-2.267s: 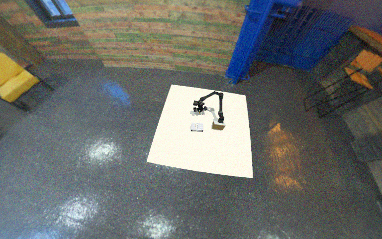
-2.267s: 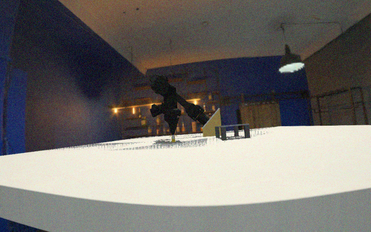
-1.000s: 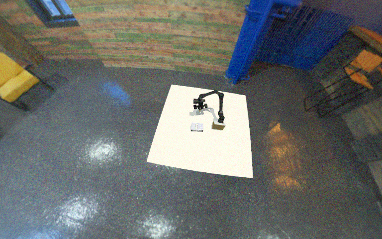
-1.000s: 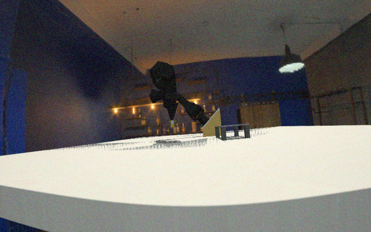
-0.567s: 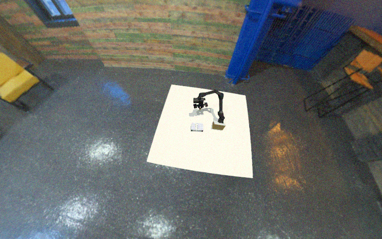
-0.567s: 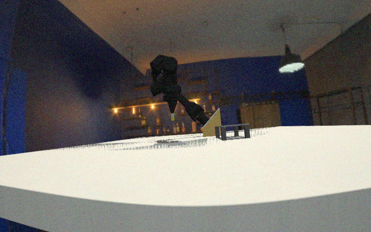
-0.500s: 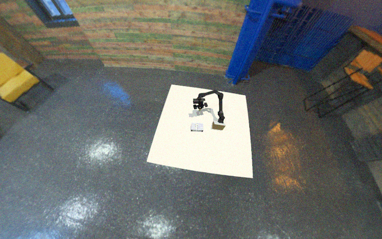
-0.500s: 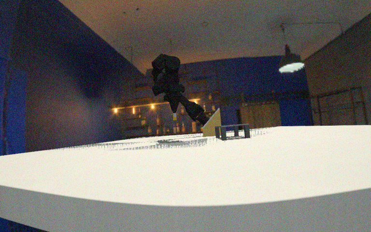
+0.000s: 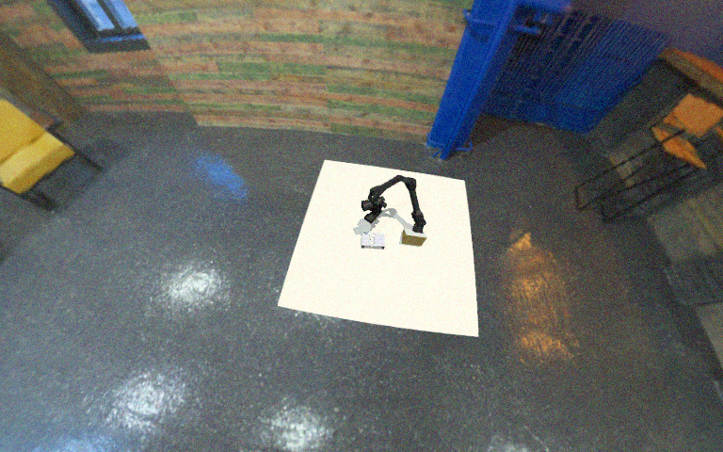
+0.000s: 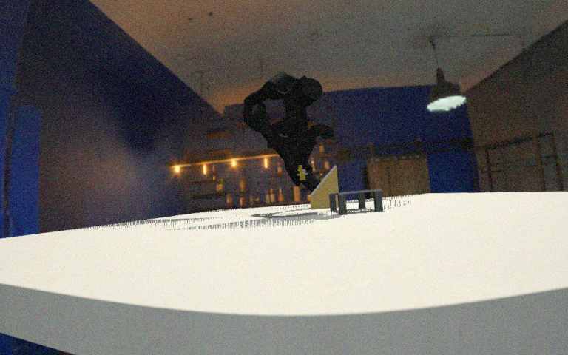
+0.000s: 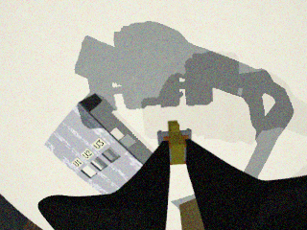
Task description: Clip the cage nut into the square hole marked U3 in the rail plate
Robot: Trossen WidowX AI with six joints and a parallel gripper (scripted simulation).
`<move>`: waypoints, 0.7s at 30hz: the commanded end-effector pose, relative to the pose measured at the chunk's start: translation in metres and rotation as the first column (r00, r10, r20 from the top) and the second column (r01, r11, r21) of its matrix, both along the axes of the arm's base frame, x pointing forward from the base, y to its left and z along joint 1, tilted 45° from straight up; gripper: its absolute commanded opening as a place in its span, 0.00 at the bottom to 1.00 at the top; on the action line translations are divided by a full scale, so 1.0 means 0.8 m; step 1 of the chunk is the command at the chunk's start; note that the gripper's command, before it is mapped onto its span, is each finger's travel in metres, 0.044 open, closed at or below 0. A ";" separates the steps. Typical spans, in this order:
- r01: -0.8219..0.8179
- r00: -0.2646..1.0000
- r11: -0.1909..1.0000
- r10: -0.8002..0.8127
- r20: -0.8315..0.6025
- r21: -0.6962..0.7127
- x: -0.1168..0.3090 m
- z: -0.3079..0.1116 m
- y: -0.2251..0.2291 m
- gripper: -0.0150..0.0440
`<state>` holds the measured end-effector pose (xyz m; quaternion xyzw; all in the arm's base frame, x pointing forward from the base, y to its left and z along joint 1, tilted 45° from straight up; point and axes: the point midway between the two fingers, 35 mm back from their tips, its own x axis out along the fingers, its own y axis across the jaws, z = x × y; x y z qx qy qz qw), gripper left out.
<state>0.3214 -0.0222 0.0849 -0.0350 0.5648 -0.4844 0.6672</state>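
Seen from the top, the plate point(image 9: 379, 243) point(image 10: 360, 192) point(image 11: 72, 136) sits on the surface point(image 9: 373, 287) point(image 10: 251, 268) point(image 11: 38, 29), left of the block point(image 9: 413, 238) point(image 10: 328, 194) point(image 11: 193, 214). The lower end of the arm point(image 9: 415, 197) point(image 10: 256, 117) is at the block; contact is unclear. The arm bends across to the plate's side, and the hand point(image 9: 371, 217) point(image 10: 302, 173) point(image 11: 176, 145) holds the nut point(image 10: 302, 171) point(image 11: 177, 149) above the surface, apart from the plate. From outside, the plate stands right of the block. In the wrist view, hole U2 point(image 11: 100, 163) lies between U1 point(image 11: 88, 172), lower left, and U3 point(image 11: 111, 154), upper right.
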 end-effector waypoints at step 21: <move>-0.408 0.813 0.899 0.436 -0.386 0.158 0.006 -0.092 0.083 0.30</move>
